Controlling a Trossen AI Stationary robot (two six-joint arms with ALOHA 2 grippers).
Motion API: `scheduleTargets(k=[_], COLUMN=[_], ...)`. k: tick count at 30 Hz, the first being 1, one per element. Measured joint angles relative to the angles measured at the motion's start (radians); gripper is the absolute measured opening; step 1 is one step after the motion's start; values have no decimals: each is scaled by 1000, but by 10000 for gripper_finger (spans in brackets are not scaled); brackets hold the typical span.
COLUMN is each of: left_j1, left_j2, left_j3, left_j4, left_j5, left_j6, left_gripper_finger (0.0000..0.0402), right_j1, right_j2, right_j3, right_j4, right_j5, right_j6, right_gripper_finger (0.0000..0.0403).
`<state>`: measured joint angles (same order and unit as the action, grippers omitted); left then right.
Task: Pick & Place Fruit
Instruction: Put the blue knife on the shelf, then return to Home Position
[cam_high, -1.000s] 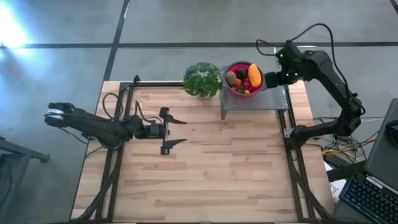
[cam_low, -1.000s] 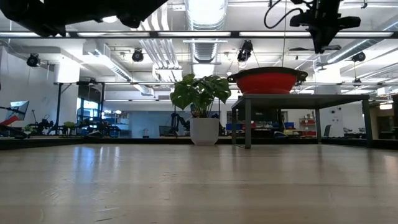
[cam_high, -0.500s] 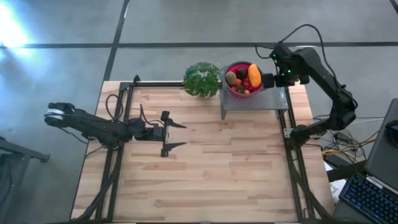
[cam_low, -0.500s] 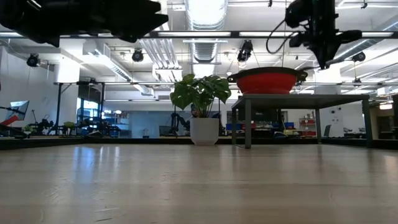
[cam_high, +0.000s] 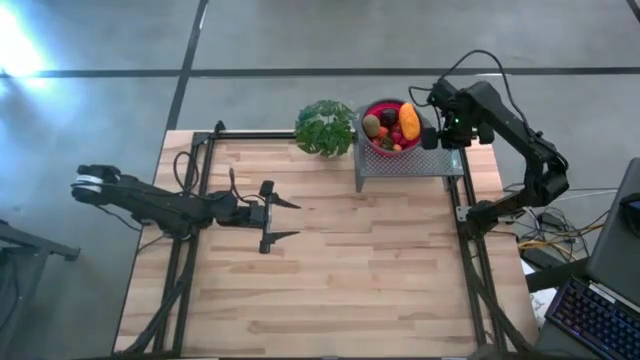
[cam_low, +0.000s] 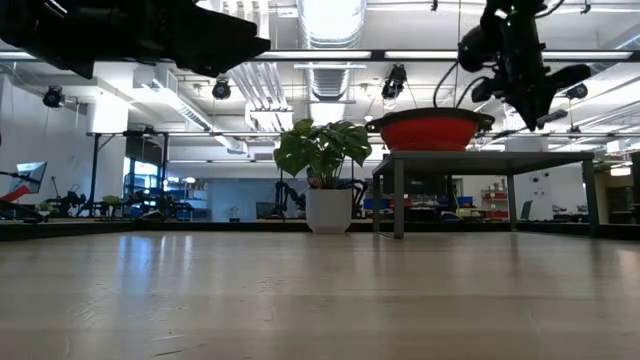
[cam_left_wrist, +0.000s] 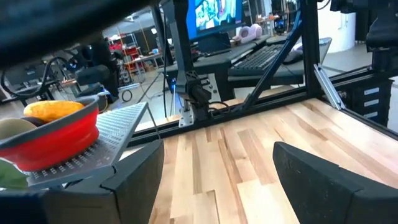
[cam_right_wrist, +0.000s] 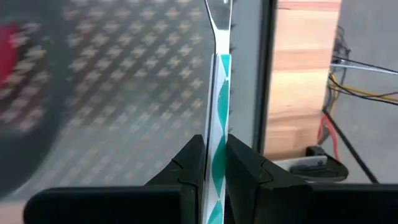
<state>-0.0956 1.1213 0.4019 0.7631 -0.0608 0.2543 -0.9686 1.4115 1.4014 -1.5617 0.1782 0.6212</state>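
From above we see a pale wooden table (cam_high: 330, 270) with a dark robot arm at each side. Near the far edge stands a small perforated metal stand (cam_high: 415, 160), and on it sits a red bowl (cam_high: 372, 142) heaped with the toy fruit (cam_high: 392, 125) — an elongated yellow-orange piece (cam_high: 408, 119), an olive-brown kiwi (cam_high: 371, 124), a dark round one and some small red pieces. Just beside the stand, on its left in this overhead view, is a leafy green potted plant (cam_high: 325, 127).

The right gripper (cam_high: 437, 128) hangs over the stand, just beside the bowl's rim on the side away from the plant. In its own wrist view we see its two dark fingers (cam_right_wrist: 190, 163) pinched narrow on a thin flat stick (cam_right_wrist: 218, 99) — pale at the tip, patterned teal and white where the fingers clamp it. The stick points out over the perforated metal. From table height, that gripper (cam_low: 520, 95) shows above and beside the bowl (cam_low: 430, 132).

The left gripper (cam_high: 283, 218) waits above the bare wood of the table's left half, well apart from the bowl, its fingers (cam_left_wrist: 320, 177) spread wide with nothing between them.
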Motion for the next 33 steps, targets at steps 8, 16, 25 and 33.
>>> scheduleTargets(k=[8, 16, 25, 33], left_j1=[0, 0, 0, 0], left_j2=[0, 0, 0, 0], left_j3=[0, 0, 0, 0], left_j4=[-4, -3, -3, -2], left_j5=[0, 0, 0, 0], left_j6=[0, 0, 0, 0], left_gripper_finger=[305, 305, 305, 305], right_j1=[-3, -6, -7, -7], right_j2=[2, 1, 1, -2], right_j3=[-99, -99, -99, -93], right_j4=[98, 99, 104, 96], right_j5=[-15, -15, -12, -28], right_j6=[-16, -22, -13, -34], right_gripper_finger=[44, 43, 96, 77])
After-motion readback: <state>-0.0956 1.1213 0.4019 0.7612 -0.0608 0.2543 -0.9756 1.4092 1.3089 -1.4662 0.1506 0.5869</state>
